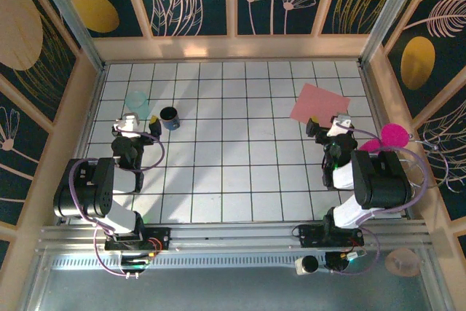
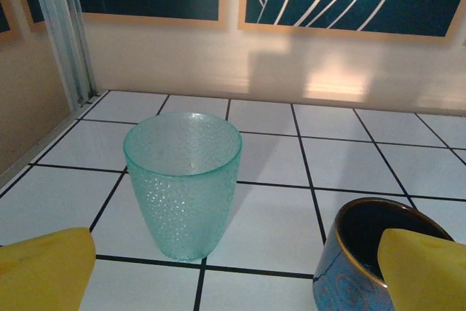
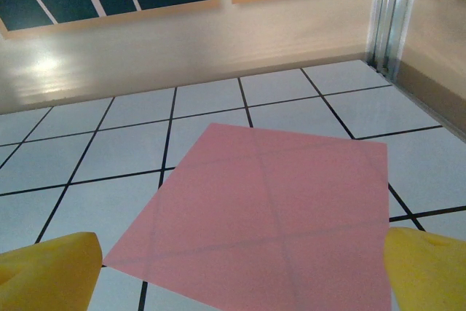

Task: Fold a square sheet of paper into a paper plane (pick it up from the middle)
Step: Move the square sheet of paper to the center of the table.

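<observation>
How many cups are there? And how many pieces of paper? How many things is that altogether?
Cups: 2, the see-through green cup and the dark blue cup.
Pieces of paper: 1, the pink square sheet.
Total: 3.

Two black-and-white arms trailing cables.
Left arm (image 1: 95,194) and right arm (image 1: 375,180) are showing black joint housings, white link shells and looping purple cables; left gripper (image 2: 233,271) and right gripper (image 3: 233,271) are wearing yellow finger pads (image 2: 44,271).
</observation>
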Controlling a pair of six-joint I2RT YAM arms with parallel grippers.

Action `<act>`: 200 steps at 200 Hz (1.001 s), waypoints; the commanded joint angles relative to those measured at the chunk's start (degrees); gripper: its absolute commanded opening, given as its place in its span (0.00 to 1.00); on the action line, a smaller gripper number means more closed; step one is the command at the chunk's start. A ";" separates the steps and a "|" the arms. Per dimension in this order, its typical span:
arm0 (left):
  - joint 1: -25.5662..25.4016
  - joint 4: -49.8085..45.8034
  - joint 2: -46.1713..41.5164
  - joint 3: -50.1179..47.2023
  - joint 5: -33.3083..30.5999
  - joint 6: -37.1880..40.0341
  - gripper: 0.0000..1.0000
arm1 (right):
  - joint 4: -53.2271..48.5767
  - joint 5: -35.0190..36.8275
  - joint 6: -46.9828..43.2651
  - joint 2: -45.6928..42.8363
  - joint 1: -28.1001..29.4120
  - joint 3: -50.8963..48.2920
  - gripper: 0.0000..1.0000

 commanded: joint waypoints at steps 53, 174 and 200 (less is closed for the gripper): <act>0.20 3.95 -9.54 -5.91 -7.35 -3.39 0.99 | -8.88 6.48 -4.81 -5.34 5.52 3.46 0.99; 0.20 -44.97 -32.29 8.24 -1.71 -28.16 0.99 | -61.61 18.89 11.22 -2.44 24.74 37.01 0.99; 0.20 -47.72 -29.84 11.89 6.91 -28.72 0.99 | -66.58 19.31 16.92 0.18 24.15 41.14 0.99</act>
